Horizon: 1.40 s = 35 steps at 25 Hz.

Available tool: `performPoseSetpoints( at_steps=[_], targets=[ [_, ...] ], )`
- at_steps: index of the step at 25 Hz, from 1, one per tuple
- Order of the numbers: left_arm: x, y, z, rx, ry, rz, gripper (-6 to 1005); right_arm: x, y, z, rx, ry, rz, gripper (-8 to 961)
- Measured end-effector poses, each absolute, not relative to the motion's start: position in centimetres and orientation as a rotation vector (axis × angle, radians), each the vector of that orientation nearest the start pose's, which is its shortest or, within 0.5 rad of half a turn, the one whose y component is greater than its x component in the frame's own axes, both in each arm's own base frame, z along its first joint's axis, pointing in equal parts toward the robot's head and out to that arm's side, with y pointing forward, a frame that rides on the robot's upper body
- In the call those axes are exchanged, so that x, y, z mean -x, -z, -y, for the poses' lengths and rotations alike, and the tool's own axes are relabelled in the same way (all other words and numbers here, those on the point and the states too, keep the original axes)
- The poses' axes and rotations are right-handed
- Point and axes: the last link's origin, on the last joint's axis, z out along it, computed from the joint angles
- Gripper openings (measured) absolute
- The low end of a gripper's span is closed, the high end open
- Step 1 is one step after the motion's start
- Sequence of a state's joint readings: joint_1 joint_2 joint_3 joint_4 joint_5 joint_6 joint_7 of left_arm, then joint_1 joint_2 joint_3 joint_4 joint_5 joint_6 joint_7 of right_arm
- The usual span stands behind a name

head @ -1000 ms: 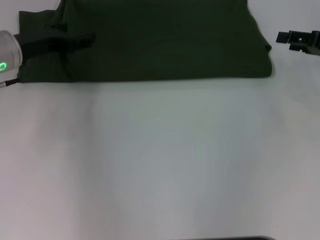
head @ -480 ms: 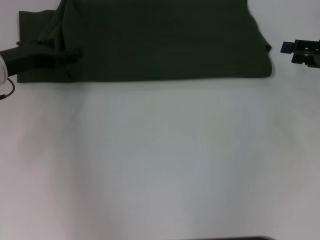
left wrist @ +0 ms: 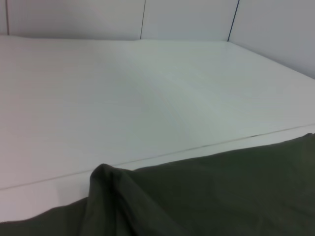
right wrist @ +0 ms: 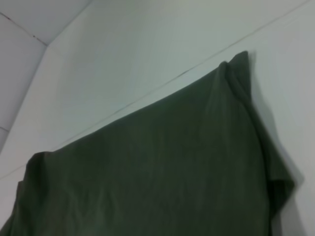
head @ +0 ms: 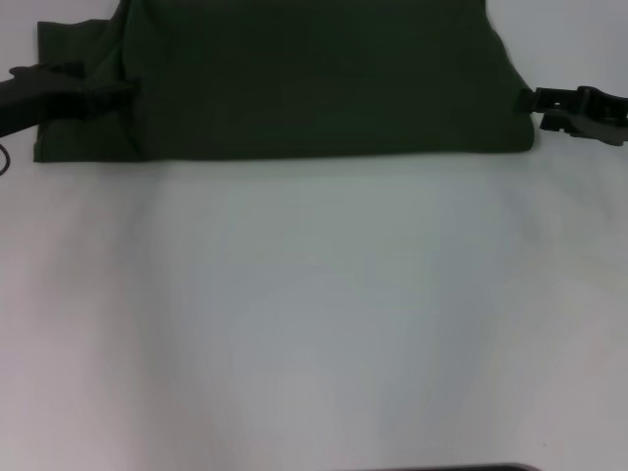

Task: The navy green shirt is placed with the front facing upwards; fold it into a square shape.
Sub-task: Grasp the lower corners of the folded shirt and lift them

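Two grippers flank the navy green shirt (head: 314,78), which fills the top of the head view, seemingly folded once already, a sleeve flap still loose at upper left. The left gripper (head: 116,90) lies over that flap; the right gripper (head: 538,103) touches the shirt's right edge. Both are open.

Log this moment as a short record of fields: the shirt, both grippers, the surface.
garment: dark olive-green cotton shirt, lying flat at the table's far side
left gripper: over the shirt's left edge, where the cloth is ridged
right gripper: at the shirt's right edge
surface: white table
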State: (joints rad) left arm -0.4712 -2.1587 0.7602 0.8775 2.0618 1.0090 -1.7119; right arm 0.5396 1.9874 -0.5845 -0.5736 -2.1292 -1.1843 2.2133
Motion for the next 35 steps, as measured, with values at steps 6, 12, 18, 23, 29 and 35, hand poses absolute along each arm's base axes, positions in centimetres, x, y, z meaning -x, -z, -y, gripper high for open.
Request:
performPoseSetpoints(
  at_steps=[6, 12, 18, 23, 29, 35],
  targets=[
    [29.6, -2.5, -37.9, 2.182, 0.402, 0.911, 878, -33.3, -2.7, -37.0, 1.946, -0.600, -1.726, 703],
    [29.9, -2.8, -37.9, 2.165, 0.405, 0.919, 878, -33.3, -2.2, -37.2, 1.944, -0.579, -1.723, 702],
    [29.9, -3.0, -38.0, 2.154, 0.410, 0.919, 878, -33.6, -2.2, -36.9, 1.937, -0.574, -1.729, 675],
    [29.9, -3.1, -38.2, 2.145, 0.406, 0.915, 877, -33.3, -1.6, -37.0, 1.945, -0.572, -1.738, 631],
    [30.0, -3.1, -38.2, 2.144, 0.399, 0.914, 877, -32.8, -0.4, -37.4, 1.974, -0.525, -1.728, 579],
    [30.7, -3.3, -38.1, 2.111, 0.385, 0.938, 877, -32.8, -0.3, -37.4, 1.972, -0.531, -1.723, 304]
  ],
)
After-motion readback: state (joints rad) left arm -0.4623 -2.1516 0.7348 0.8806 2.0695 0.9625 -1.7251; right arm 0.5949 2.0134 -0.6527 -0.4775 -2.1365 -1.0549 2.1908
